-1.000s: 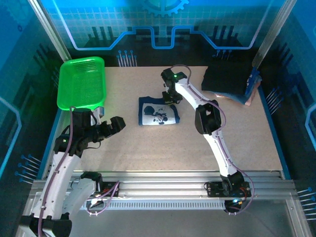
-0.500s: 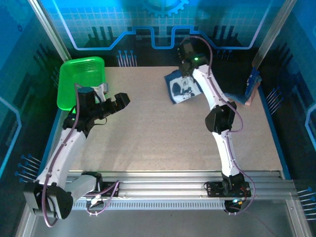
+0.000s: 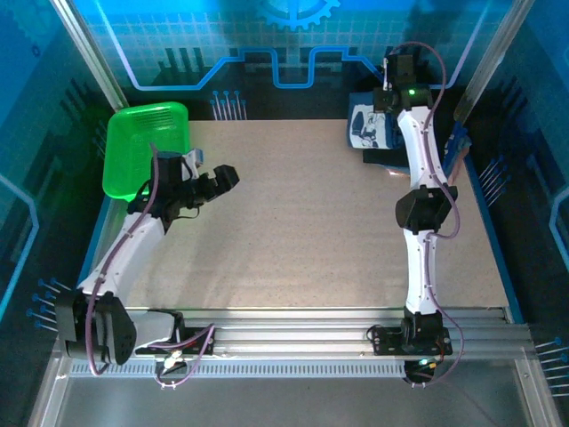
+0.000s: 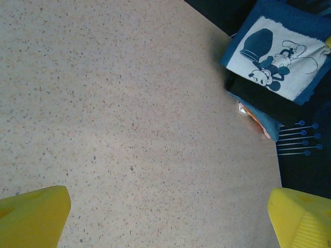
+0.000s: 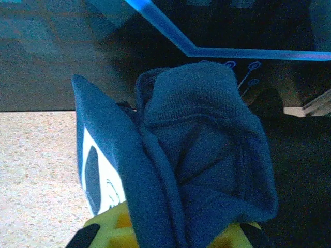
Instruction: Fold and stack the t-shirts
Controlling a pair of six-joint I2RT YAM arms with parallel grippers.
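Clamped on the navy shirt (image 3: 364, 126), the right end effector (image 3: 383, 108) is carrying it off the middle of the surface (image 3: 293, 231) to above the dark stack (image 4: 257, 99), ready for stacking. The left end effector (image 3: 222, 178) is hovering, spread apart.

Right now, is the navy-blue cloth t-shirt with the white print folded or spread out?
Folded: the navy-blue t-shirt is a compact rectangle, print up, pinched in the right gripper over the near-black folded shirt.

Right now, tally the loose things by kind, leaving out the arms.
printed shirt: 1
dark folded pile: 1, its layers can't be counted
green basket: 1
Total: 3
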